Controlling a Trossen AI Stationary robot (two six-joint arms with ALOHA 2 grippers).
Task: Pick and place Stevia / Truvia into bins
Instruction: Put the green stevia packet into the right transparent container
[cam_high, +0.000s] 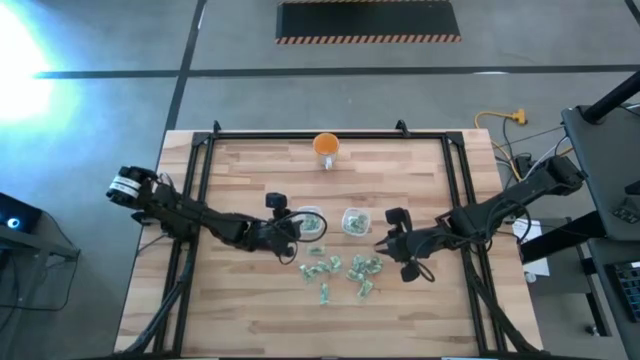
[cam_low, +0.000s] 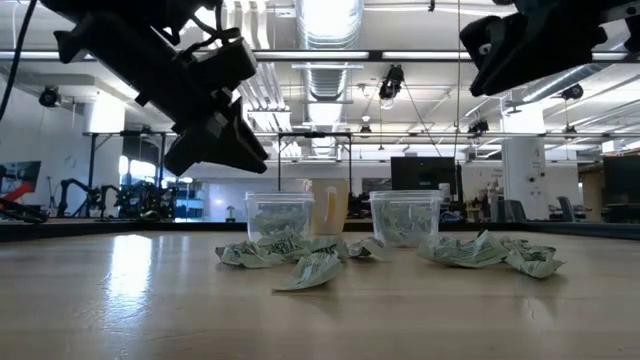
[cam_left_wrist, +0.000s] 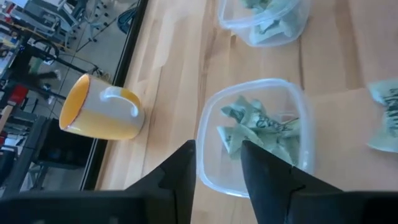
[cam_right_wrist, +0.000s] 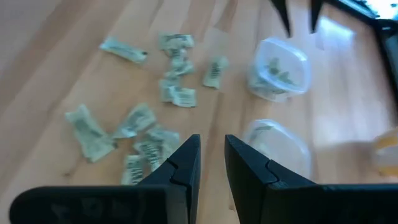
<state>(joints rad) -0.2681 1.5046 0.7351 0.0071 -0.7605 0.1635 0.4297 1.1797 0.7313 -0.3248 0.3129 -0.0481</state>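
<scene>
Two clear bins stand side by side mid-table: the left bin (cam_high: 311, 221) and the right bin (cam_high: 355, 221), each with Stevia sachets inside. More pale green-and-white sachets (cam_high: 342, 272) lie loose on the wood nearer the front edge. My left gripper (cam_left_wrist: 217, 155) hangs open just above the left bin's (cam_left_wrist: 255, 134) rim, nothing between its fingers; several crumpled sachets (cam_left_wrist: 258, 127) lie in that bin. My right gripper (cam_right_wrist: 211, 149) hovers open above the table, right of the right bin (cam_right_wrist: 273, 146), with the loose sachets (cam_right_wrist: 140, 124) ahead of it.
An orange mug (cam_high: 326, 147) stands near the table's far edge, behind the bins (cam_low: 330, 205). Black frame rails run along the table's left, right and far sides (cam_high: 300, 133). Bare wood lies toward the front edge and left of the sachets.
</scene>
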